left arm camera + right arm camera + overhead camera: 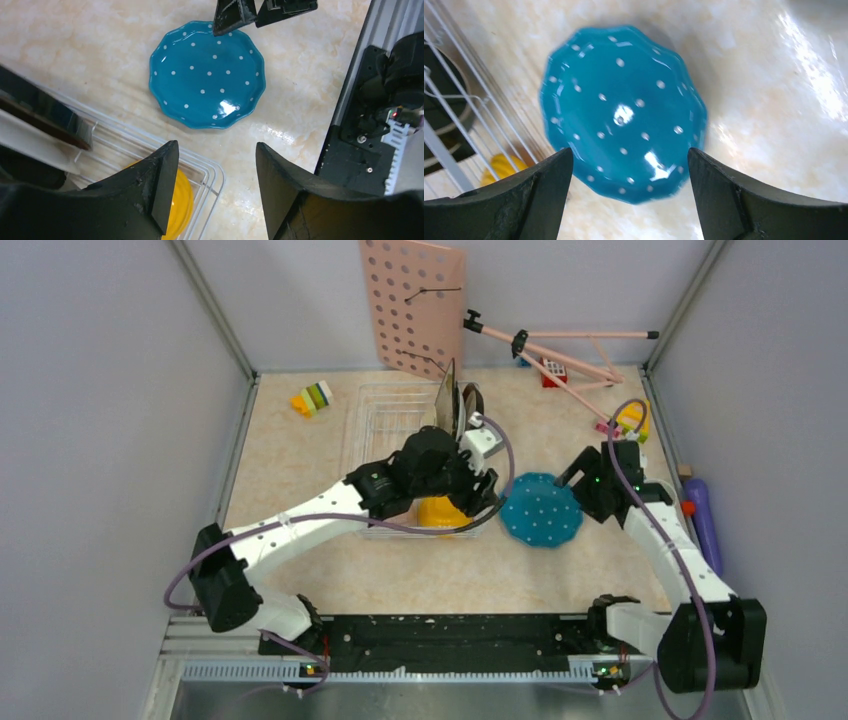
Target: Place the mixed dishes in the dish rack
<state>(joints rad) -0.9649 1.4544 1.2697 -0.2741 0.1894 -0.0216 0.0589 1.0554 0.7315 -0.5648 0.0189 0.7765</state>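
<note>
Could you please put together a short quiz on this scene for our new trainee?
1. True or false: the teal dotted dish already stands in the dish rack.
2. Which dish sits in the rack's near right corner? A) yellow-orange bowl B) pink cup C) small blue cup
3. Fill in: the right gripper hovers above the teal dotted dish with its jaws ____.

Key: 1. False; it lies flat on the table, to the right of the rack. 2. A. 3. open.
</note>
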